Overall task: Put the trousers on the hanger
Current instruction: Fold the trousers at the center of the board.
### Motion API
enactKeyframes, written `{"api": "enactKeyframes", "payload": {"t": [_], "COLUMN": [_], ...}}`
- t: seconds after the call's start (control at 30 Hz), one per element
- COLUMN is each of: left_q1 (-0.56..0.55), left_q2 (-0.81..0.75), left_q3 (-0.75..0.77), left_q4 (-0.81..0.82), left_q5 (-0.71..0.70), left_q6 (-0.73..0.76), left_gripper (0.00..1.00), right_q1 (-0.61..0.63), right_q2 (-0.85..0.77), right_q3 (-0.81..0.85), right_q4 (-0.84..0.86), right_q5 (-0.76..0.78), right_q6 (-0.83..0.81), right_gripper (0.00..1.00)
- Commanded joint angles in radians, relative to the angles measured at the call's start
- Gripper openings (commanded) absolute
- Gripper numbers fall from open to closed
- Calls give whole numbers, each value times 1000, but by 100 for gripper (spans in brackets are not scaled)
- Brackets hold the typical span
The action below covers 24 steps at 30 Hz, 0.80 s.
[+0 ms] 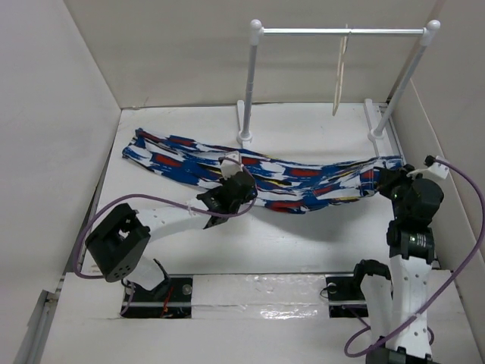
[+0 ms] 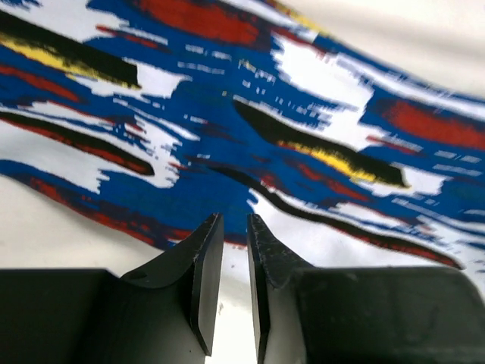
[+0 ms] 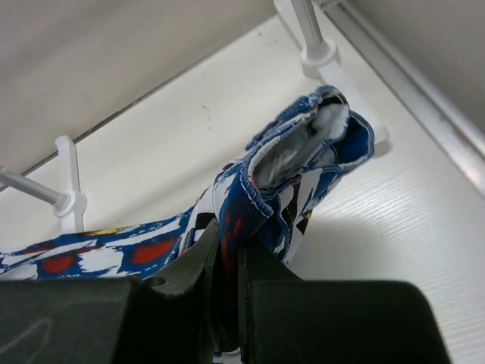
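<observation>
One trousers (image 1: 303,180) end pinched by right tool (image 3: 227,246), left tool (image 2: 235,227) — near edge

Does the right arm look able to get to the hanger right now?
Probably yes: nothing stands between the right arm and the hanger, but its fingers grip the trousers, which would drag along.

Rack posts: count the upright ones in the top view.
2: left post behind the middle of the trousers; right post by their right end. None appear hidden.
</observation>
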<state>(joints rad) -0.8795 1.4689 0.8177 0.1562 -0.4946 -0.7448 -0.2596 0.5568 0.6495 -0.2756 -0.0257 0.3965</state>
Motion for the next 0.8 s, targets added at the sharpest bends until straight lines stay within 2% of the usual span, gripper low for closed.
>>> {"api": "enactKeyframes", "payload": {"t": [0.0, 0.13, 0.23, 0.37, 0.47, 0.53, 0.6, 0.7, 0.77], "left_q1": [-76, -191, -214, -285, -337, -383, -444, -499, -510], "left_q2": [-1, 63, 122, 156, 235, 315, 379, 413, 360], "left_q3": [-61, -54, -31, -25, 14, 32, 64, 118, 103], "left_q4": [64, 86, 85, 163, 143, 154, 198, 204, 192], "left_q5": [-33, -62, -67, -59, -55, -33, -4, -12, -28], "left_q6": [-74, -137, -201, -214, -244, -263, -268, -260, -261], "left_gripper": [16, 16, 10, 10, 10, 9, 8, 8, 10], "right_q1": [26, 49, 66, 126, 137, 137, 137, 137, 148], "right_q2": [-32, -98, -117, -109, -104, -65, -49, 8, 63], "right_q3": [168, 280, 370, 461, 481, 492, 474, 457, 449], "right_q4": [-209, -252, -338, -413, -393, -372, -294, -211, -125], "right_q5": [34, -22, -68, -163, -271, -403, -465, -534, -604], "right_q6": [-126, -150, -192, -217, -208, -185, -156, -111, -67], "right_gripper": [0, 0, 0, 0, 0, 0, 0, 0, 0]}}
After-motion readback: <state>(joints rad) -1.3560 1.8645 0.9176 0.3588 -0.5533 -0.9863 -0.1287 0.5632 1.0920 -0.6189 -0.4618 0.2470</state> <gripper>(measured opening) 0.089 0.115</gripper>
